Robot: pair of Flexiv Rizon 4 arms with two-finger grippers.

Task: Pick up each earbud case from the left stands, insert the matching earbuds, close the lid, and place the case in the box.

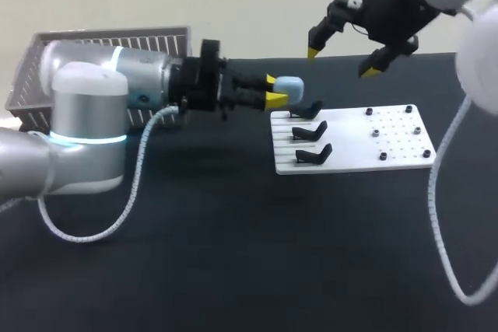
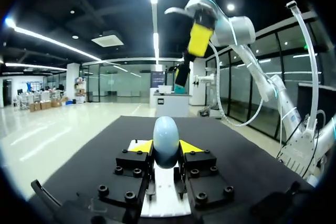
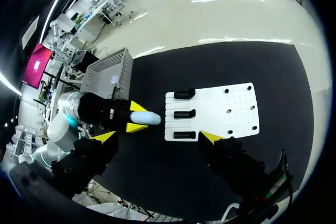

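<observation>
Head camera: seen gripping a pale-blue earbud case (image 1: 289, 85) between both yellow tips of the left end effector (image 1: 276, 91), held level above the black worktop (image 1: 233, 254). Hanging just off the left end of a white board (image 1: 350, 139), near the rearmost of three black stands (image 1: 310, 131). Behind the left arm, at the worktop's far left, a grey slatted box (image 1: 109, 44). Higher up and beyond the board, the right end effector (image 1: 341, 62), spread wide open, tips pointing down.

Left wrist camera: clamped from both sides on the earbud case (image 2: 167, 140), rounded end pointing straight ahead past the yellow tips. Ahead and above, one yellow finger of the other arm.

Right wrist camera: looking down with yellow tips far apart, the board (image 3: 220, 108) and its stands (image 3: 182, 114) ahead of them. Just beside the board's stand side, the earbud case (image 3: 146, 118) pinched in the left arm's tips, the box (image 3: 110, 74) farther off behind that arm.
</observation>
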